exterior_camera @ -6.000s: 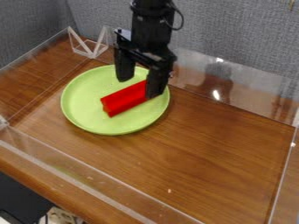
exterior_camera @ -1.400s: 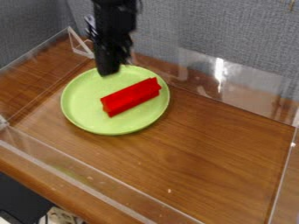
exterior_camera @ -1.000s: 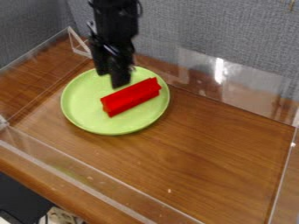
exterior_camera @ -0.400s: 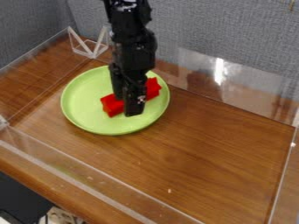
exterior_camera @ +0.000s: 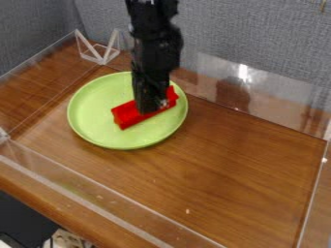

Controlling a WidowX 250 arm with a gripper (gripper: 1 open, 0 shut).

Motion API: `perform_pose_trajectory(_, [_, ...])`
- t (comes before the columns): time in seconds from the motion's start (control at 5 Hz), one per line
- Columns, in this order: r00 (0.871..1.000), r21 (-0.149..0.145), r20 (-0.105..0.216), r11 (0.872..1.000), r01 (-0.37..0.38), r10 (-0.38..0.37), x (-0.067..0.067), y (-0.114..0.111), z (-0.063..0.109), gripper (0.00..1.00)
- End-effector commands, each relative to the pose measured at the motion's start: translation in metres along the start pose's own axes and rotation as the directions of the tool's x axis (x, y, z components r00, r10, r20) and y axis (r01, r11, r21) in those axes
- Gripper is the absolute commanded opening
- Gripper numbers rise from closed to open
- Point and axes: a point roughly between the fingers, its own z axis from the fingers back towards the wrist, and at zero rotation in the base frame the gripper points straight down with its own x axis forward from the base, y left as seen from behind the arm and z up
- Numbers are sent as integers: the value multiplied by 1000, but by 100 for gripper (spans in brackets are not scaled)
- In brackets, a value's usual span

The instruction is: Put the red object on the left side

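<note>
Vs the prev frame, the arm has shifted a bit toward upper right over the plate & the fingers, which were straddling the block, have closed in. Gripper (exterior_camera: 153, 100) points straight down at centre-left of frame, its black fingers closed together over the middle of the red block (exterior_camera: 128, 115). Most of the block shows past the fingers. Block lies on the lime-green plate (exterior_camera: 91, 131), right of plate centre, long axis running lower left to upper right. It looks to be resting on the plate, not lifted, tho contact under the fingers is hidden. Plate sits on the wooden table (exterior_camera: 220, 184), in the upper-left half of frame. Clear acrylic walls (exterior_camera: 258, 82) ring the table. 1 white wire stand (exterior_camera: 93, 46) is in the upper left corner, behind the plate & apart from it. Grey fabric backdrop (exterior_camera: 246, 29) runs along the top.
</note>
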Motion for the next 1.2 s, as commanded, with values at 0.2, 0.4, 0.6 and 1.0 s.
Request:
perform_pose_trajectory(0.2, [991, 67, 68, 990, -122, 118, 1, 25, 18, 100])
perform_pose_trajectory(0.4, [988, 38, 53, 988, -147, 145, 6, 18, -7, 100])
perform_pose_trajectory(0.6, [983, 58, 55, 983, -176, 172, 9, 11, 12, 0])
perform_pose_trajectory(1.0, [981, 97, 82, 978, -182, 175, 6, 9, 49, 0])
